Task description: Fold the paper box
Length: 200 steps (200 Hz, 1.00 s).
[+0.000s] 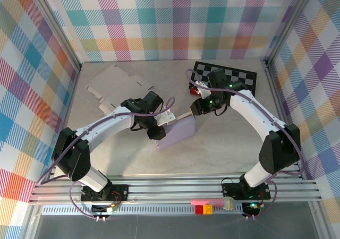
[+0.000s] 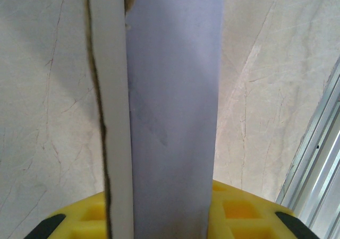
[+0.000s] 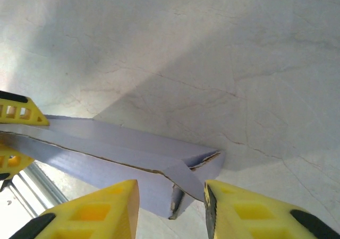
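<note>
The lavender paper box (image 1: 180,135) lies at the middle of the tabletop (image 1: 133,159), its long side running from 8 o'clock to 2 o'clock in the top view. The left gripper (image 1: 164,123) is at the box's 9 o'clock end and is clamped on it. In the left wrist view a lavender panel, with a pale torn edge beside it, runs straight out from between the yellow fingers (image 2: 236,212).

The right gripper (image 1: 197,110) hangs over the box's 2 o'clock end. Seen from the right wrist, its yellow fingers (image 3: 101,212) stand apart, with the box's rough corner flap in the gap between them; neither finger presses on it. In that view the box stretches away towards 9 o'clock, where the left gripper pinches its far end.

Flat cardboard blanks (image 1: 114,85) lie at 10 o'clock from the box, well apart from it. A checkerboard (image 1: 239,77) lies at 1 o'clock, by the back wall.
</note>
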### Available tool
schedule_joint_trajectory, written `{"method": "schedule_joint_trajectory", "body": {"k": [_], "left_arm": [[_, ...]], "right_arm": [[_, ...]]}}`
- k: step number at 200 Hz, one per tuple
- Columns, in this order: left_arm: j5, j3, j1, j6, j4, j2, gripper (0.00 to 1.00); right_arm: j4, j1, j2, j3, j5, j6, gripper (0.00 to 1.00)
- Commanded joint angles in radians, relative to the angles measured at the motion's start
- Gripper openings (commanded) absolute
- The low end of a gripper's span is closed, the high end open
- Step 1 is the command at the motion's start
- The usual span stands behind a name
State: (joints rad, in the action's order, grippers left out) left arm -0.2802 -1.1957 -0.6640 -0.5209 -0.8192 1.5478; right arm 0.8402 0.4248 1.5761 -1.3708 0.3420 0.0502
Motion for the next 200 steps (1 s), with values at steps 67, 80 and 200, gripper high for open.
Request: {"method": "schedule_joint_trajectory", "body": {"k": [67, 80, 200], "left_arm": [[-0.034, -0.029, 0.006, -0.019, -0.033, 0.007, 0.2], [-0.036, -0.031, 0.006, -0.019, -0.034, 0.009, 0.2], [-0.037, -0.035, 0.006, -0.022, -0.033, 0.012, 0.2]], "right_arm": [[0.026, 0.005, 0.011, 0.004, 0.043, 0.009, 0.26], [0.028, 0.005, 0.011, 0.007, 0.028, 0.012, 0.26], [0.039, 0.029, 0.021, -0.002, -0.035, 0.016, 0.21]]}}
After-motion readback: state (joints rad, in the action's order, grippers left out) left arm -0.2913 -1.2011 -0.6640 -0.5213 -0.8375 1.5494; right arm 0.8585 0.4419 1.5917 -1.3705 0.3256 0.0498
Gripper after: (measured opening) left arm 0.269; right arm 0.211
